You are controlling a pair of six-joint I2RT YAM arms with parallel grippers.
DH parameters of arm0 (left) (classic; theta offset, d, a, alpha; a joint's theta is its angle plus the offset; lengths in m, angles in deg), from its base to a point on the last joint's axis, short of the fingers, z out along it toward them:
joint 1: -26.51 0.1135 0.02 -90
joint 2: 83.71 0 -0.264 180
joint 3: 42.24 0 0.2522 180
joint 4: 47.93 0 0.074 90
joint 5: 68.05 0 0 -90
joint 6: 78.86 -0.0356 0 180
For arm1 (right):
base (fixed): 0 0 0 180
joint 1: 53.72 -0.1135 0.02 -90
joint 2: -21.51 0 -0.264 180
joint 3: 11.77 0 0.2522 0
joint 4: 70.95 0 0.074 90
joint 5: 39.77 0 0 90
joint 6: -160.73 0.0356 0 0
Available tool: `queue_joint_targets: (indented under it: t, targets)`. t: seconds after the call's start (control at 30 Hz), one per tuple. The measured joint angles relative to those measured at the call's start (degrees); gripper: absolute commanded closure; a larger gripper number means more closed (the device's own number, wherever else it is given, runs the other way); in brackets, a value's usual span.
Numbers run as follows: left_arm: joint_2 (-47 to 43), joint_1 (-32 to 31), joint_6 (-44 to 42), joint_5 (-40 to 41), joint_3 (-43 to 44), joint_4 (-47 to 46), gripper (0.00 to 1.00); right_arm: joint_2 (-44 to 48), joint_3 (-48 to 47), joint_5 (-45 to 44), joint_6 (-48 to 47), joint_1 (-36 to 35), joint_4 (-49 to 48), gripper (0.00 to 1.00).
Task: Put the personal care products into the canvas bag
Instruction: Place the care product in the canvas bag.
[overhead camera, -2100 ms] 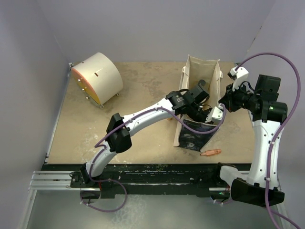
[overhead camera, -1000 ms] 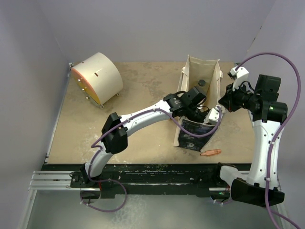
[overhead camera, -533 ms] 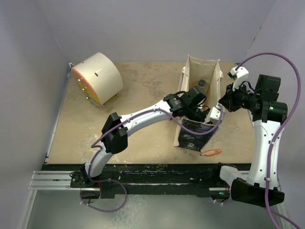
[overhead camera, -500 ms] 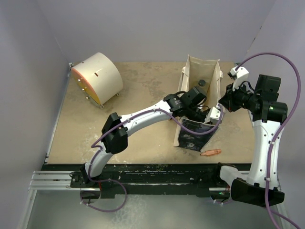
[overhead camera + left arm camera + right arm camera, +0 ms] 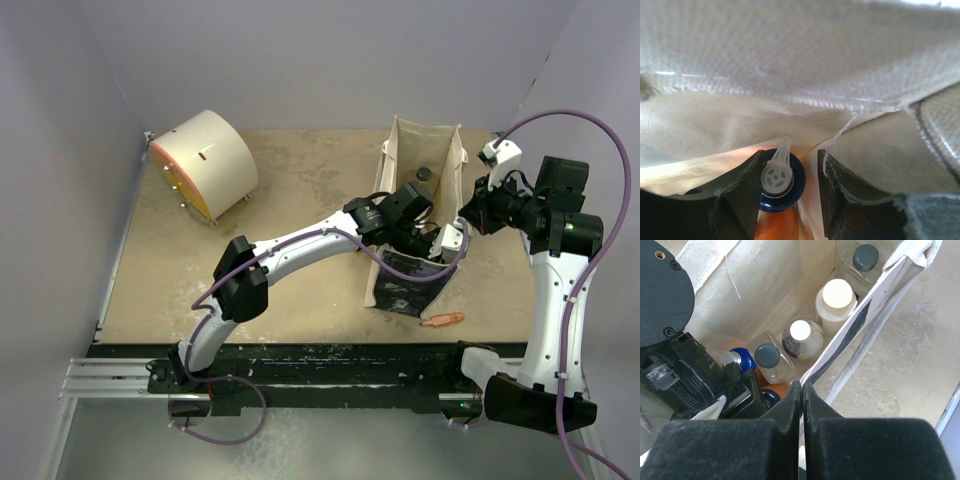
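Observation:
The beige canvas bag (image 5: pixel 407 292) stands upright at mid-right of the table. My left gripper (image 5: pixel 432 243) reaches down into it. In the left wrist view its fingers (image 5: pixel 790 167) are apart around an orange bottle with a blue cap (image 5: pixel 783 181). The cap touches the left finger, with a gap to the right finger. My right gripper (image 5: pixel 801 386) is shut on the bag's right rim (image 5: pixel 875 295). Inside the bag I see two clear bottles with black caps (image 5: pixel 865 257), (image 5: pixel 768 356), a cream-white bottle (image 5: pixel 836 294), a silver bottle (image 5: pixel 801 332) and two blue caps (image 5: pixel 742 360).
A large cream drum with an orange face (image 5: pixel 205 165) lies at the back left of the table. A small orange pen-like stick (image 5: pixel 442 320) lies on the table just in front of the bag. The grey walls stand close on both sides.
Since two seconds ago my left gripper has opened wider inside the bag. The right gripper has kept hold of the rim.

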Motion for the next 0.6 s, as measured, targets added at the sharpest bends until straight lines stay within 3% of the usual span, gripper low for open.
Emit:
queue_joint_targets:
  t: [0.6]
  targets:
    - [0.0, -0.1, 0.4, 3.4, -0.1, -0.9, 0.45, 0.0, 0.0, 0.0, 0.0, 0.0, 0.0, 1.00]
